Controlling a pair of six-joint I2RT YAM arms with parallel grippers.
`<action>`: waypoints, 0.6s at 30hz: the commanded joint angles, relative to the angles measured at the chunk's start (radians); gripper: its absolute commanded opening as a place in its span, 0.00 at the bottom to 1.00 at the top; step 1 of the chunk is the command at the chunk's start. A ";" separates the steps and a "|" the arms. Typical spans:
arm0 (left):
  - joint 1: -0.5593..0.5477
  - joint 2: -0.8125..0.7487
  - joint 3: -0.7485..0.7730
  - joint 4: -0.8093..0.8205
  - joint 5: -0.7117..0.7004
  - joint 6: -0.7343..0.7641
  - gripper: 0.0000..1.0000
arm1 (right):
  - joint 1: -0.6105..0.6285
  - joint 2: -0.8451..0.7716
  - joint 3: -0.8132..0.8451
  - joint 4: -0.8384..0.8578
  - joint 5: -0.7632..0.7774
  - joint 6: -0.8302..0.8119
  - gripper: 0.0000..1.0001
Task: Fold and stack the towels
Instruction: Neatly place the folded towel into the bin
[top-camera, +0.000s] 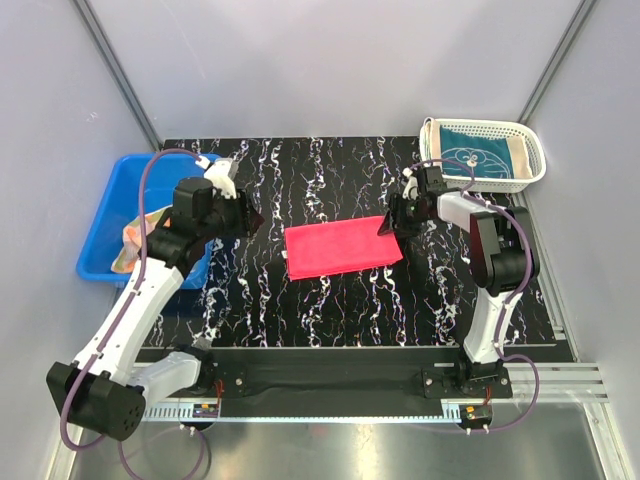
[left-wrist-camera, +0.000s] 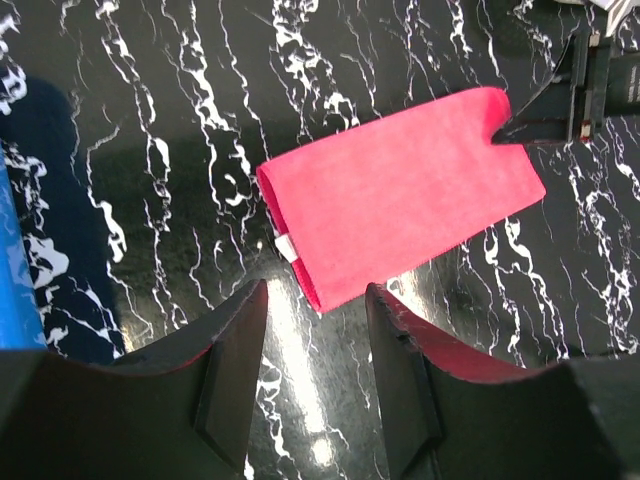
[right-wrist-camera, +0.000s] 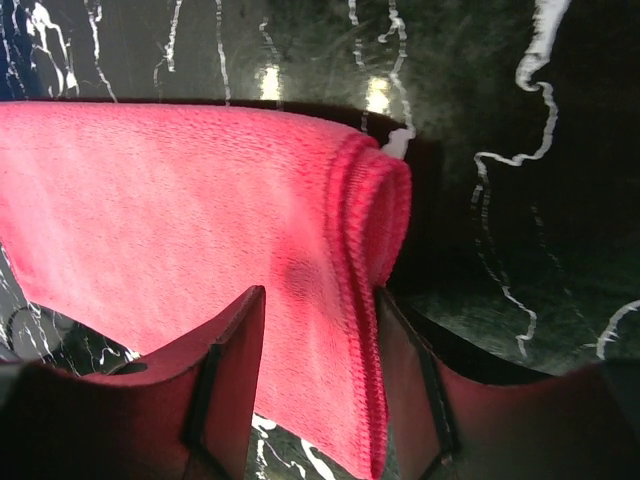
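Now on the tabletop (top-camera: 320, 170): the pink-red towel (top-camera: 340, 250) lies folded into a long strip at the middle, slanting up toward the right.
Towel detail: a small white tag (left-wrist-camera: 287, 250) pokes out of the folded end nearest the left arm.
Left claw (top-camera: 255, 218): held off the cloth, just left of the strip's near end; its fingers are parted by a modest gap with nothing between them, only bare tabletop below.
Right claw (right-wrist-camera: 320, 300): down at the strip's right end, fingers parted astride the rolled hem, so the cloth's edge runs up between them without being pinched.
Blue bin (top-camera: 120, 180): at the left edge, with the orange-peach towel (top-camera: 128, 245) bunched inside.
White basket (top-camera: 530, 165): at the far right corner, holding the teal towel (top-camera: 475, 155) with its white line drawing facing up.
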 joint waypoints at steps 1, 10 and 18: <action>0.002 -0.021 0.005 0.066 -0.032 0.018 0.49 | 0.053 0.035 -0.059 -0.067 0.079 0.008 0.55; 0.002 0.011 0.000 0.063 0.018 -0.026 0.50 | 0.089 0.001 -0.091 -0.080 0.131 0.027 0.39; -0.034 0.225 -0.118 0.255 0.235 -0.301 0.47 | 0.089 -0.039 -0.050 -0.060 0.122 -0.010 0.08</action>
